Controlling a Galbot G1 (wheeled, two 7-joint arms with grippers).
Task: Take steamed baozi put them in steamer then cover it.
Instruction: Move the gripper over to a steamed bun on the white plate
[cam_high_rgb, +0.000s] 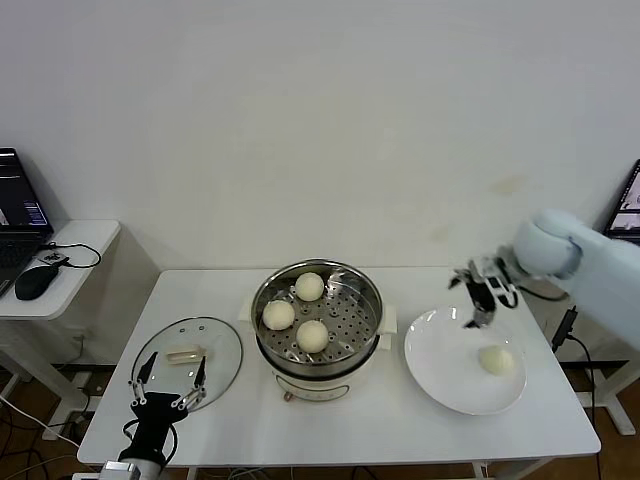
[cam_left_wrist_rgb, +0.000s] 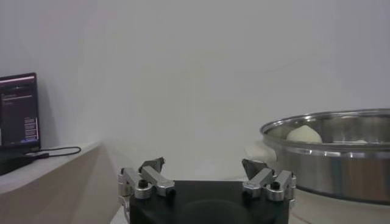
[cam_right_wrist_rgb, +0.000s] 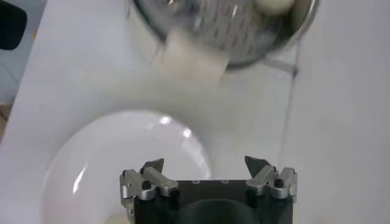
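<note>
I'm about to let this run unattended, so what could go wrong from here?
1. The last baozi lies alone on the smooth white plate; the open right gripper above it could nudge it so it rolls.
2. Three baozi already sit in the steamer tray; a fourth set down too close may crowd them.
3. The glass cover lies flat; its handle is a small target for the left gripper.

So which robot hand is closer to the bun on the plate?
The right. The open right gripper hovers over the plate, just up and left of the bun. The open left gripper is far across the table, over the lid, past the steamer.
</note>
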